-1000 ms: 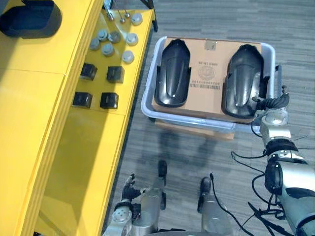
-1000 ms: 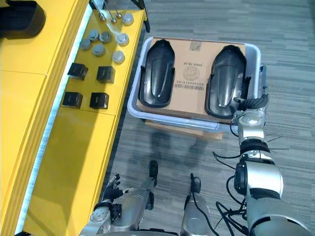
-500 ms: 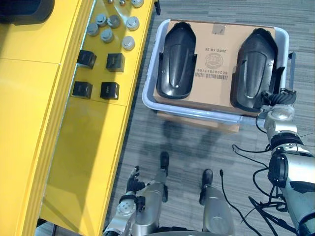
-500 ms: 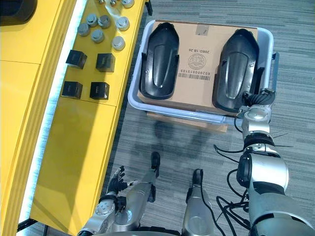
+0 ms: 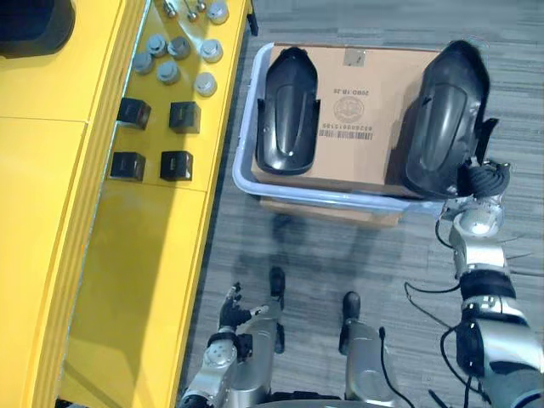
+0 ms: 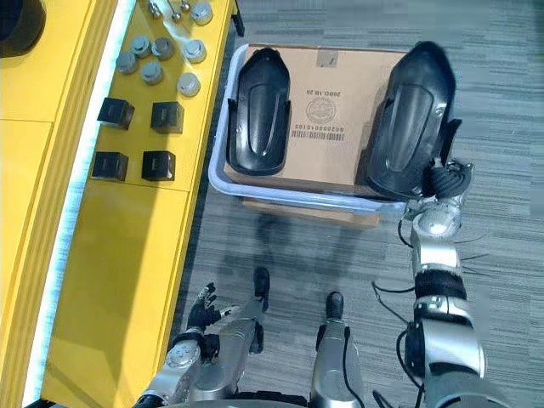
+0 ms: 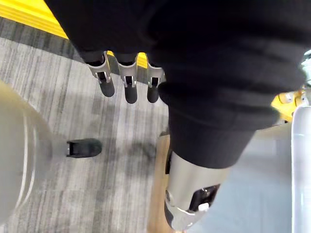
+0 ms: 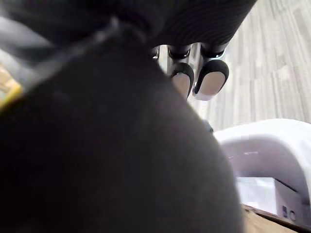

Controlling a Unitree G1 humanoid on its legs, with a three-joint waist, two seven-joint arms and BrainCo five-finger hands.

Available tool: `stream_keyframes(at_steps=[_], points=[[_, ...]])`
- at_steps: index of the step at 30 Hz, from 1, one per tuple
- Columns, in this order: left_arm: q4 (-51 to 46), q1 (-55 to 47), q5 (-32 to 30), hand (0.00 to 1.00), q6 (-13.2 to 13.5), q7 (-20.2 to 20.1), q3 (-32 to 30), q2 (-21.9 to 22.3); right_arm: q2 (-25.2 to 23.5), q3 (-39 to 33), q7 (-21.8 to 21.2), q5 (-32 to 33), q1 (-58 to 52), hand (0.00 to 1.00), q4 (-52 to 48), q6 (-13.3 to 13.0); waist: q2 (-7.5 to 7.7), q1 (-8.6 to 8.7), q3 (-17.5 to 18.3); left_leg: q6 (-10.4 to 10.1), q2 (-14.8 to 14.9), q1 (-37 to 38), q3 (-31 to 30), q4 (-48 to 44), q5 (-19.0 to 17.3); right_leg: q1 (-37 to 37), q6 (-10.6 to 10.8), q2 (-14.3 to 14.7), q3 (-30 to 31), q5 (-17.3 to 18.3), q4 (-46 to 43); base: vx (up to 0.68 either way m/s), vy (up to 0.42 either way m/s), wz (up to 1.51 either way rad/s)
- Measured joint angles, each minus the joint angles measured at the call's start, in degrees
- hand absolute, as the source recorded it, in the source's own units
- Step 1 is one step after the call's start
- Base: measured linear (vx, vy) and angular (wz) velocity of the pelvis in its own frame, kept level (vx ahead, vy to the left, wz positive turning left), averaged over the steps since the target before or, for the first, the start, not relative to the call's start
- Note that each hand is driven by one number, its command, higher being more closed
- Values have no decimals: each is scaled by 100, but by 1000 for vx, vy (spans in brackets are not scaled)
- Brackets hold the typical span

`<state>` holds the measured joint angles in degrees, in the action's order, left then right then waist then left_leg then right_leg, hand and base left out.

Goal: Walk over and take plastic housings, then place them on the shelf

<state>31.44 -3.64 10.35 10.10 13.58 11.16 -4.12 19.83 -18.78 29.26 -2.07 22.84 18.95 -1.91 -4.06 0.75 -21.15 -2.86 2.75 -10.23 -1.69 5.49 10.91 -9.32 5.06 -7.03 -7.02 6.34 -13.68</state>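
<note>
Two black plastic housings lie on a cardboard box in a pale bin on the floor ahead. The left housing lies flat. The right housing stands tilted, its far end raised over the bin's rim. My right hand is shut on its near end; in the right wrist view its fingers curl over the dark shell. My left hand hangs low by the shelf with straight fingers, holding nothing.
A long yellow shelf runs along the left. On it sit small black blocks, several grey caps and a large dark object at the far corner. Grey carpet lies between me and the bin.
My right hand has curled shut on the right housing's near end, and that housing has tipped up off the cardboard. The camera has shifted. The left hand stays the same.
</note>
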Motion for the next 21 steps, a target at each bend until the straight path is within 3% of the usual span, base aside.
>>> stream_keyframes(at_steps=[4,12,21], points=[[-662,-238,-170,0,-59,-85,-66,-93,-303,-68,51,-396,-656,100,-945,-90,22,1,394,-23,-7,114,-47,8,-118,174,39,4,-20,38,139,-3,-4,3],[-3191,-739,-655,0,-8,4,-198,-56,-773,205,27,-1641,-1713,100,-2598,-189,95,18,959,16,-64,402,-74,4,-116,553,41,1,-66,37,339,38,-11,3],[-4766,-626,-1375,0,171,515,5,-45,-1230,960,-312,-2380,-2129,100,-2986,-161,139,54,1193,43,-38,661,54,6,-142,821,29,34,25,-50,525,5,-3,-6]])
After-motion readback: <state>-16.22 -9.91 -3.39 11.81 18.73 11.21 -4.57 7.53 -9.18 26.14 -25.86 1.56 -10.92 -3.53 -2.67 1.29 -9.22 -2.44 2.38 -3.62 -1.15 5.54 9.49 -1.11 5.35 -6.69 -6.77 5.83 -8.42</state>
